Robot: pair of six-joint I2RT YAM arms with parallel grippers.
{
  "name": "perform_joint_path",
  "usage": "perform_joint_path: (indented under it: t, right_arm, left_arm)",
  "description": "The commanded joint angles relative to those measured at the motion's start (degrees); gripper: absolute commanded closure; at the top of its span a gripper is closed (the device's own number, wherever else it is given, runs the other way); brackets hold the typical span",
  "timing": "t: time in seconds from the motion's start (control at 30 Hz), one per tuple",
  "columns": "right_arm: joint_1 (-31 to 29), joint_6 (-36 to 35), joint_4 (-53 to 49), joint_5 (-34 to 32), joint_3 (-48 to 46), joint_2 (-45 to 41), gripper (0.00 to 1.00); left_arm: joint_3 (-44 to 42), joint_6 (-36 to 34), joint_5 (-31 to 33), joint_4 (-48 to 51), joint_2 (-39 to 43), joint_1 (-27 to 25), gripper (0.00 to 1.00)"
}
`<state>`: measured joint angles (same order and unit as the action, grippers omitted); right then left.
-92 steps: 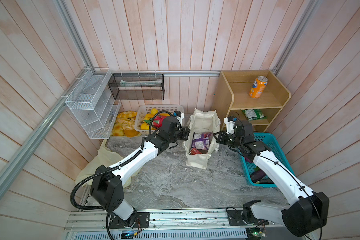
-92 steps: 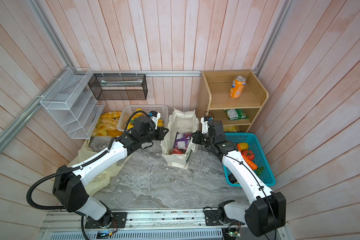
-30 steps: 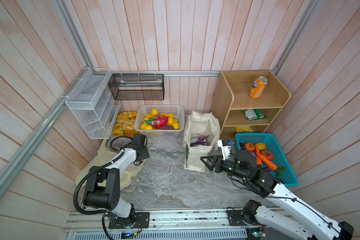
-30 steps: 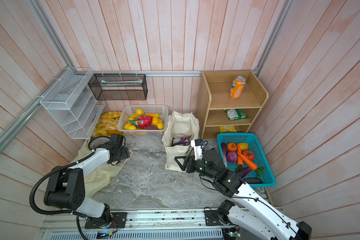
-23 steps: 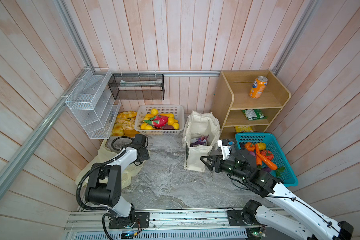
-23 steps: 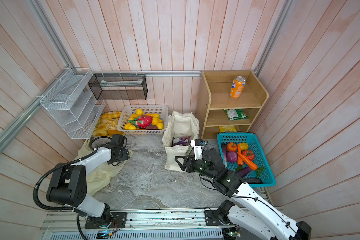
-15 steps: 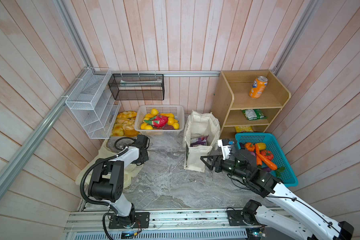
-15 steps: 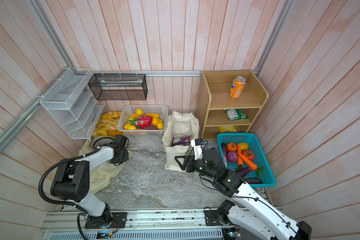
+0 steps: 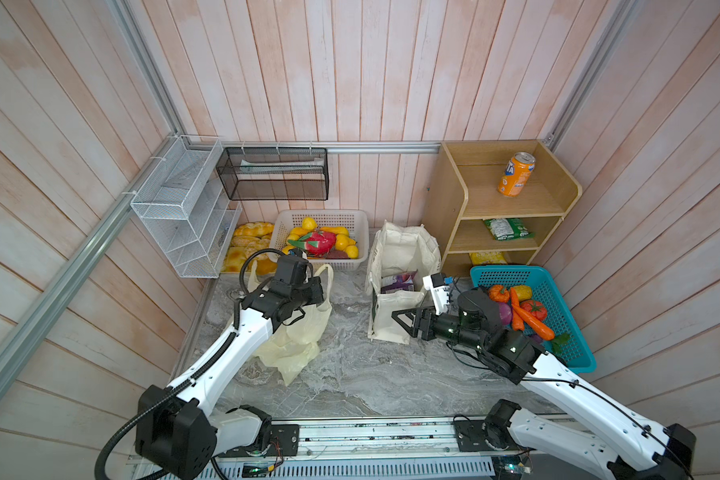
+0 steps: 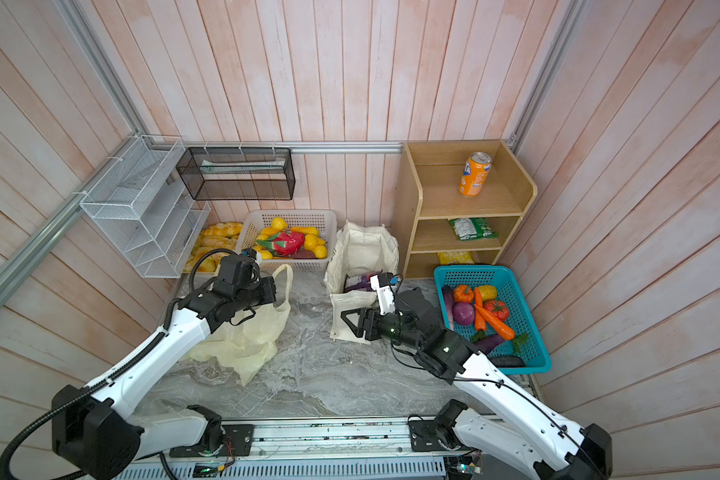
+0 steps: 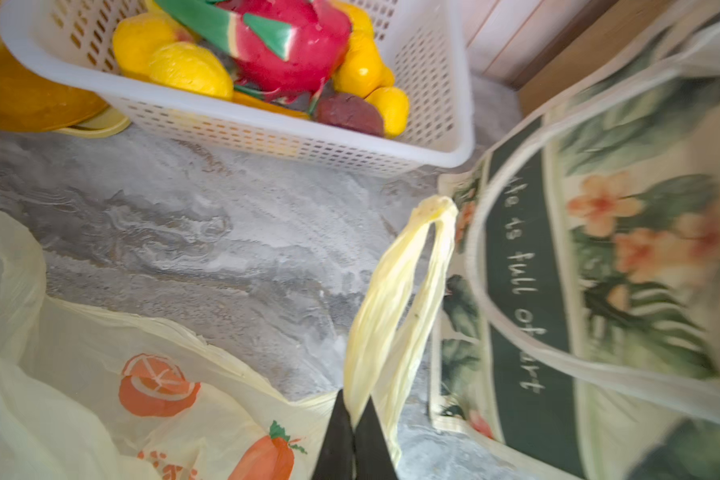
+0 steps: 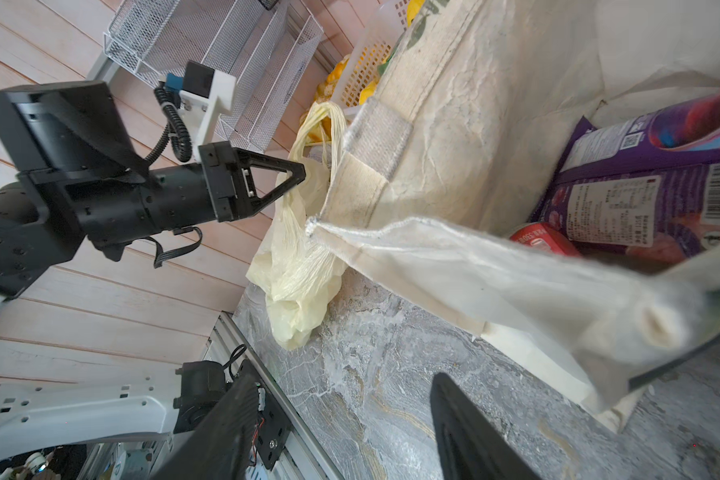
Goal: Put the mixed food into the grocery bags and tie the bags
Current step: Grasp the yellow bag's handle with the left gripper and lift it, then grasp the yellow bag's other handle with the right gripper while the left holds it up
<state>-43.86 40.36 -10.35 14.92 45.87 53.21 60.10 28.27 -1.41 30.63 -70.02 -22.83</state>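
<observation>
Your left arm [image 9: 233, 353] and right arm [image 9: 582, 401] have white shells on the long links and black joint housings, bulkiest at the elbows. Small dark screw holes dot the white shells. A black corrugated hose [image 9: 115, 435] loops beside the left arm's elbow, and a thin black cable [image 9: 576, 381] runs along the right arm. Farthest from the rail, the left gripper [image 12: 300, 172] and right gripper [image 10: 350, 320] have black hollow triangular fingers, each beside a white camera bracket [image 9: 437, 291]

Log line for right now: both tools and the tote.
left tool: shut on plastic bag handle | right tool: open, empty, near tote | tote: upright, purple packet and red can inside
</observation>
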Motion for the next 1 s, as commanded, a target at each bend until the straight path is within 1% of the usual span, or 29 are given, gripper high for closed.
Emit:
perform_joint_path:
  t: [0.0, 0.17, 0.3, 0.5, 0.73, 0.87, 0.97]
  right_arm:
    - [-1.3, -0.6, 3.8, 1.8, 2.4, 2.5, 0.32]
    - [-3.4, -0.3, 6.7, 1.4, 4.9, 8.2, 0.32]
    - [-5.1, -0.7, 8.1, 0.6, 8.1, 13.8, 0.32]
    - [-7.2, -0.7, 9.0, -0.5, 12.5, 20.5, 0.32]
    - [-7.1, -1.7, 9.4, -1.1, 17.0, 26.9, 0.32]
    - [-7.2, -2.6, 9.9, -0.4, 20.4, 32.3, 0.32]
    - [-7.1, -4.2, 9.1, -1.8, 23.7, 36.6, 0.32]
  left_arm:
    - [-2.3, 3.1, -3.7, -1.8, 4.0, -0.4, 1.00]
    - [-5.5, 5.8, -7.0, -4.0, 10.3, -0.4, 1.00]
    - [-6.0, 7.4, -9.4, -5.8, 13.5, -0.6, 1.00]
    - [-4.6, 7.9, -11.9, -7.4, 14.3, -0.9, 1.00]
    - [-3.8, 8.3, -13.5, -9.3, 14.4, -1.2, 1.00]
    - [-3.9, 8.9, -14.6, -10.1, 14.5, -1.2, 1.00]
    - [-4.7, 9.1, -15.1, -10.6, 14.6, -1.3, 1.00]
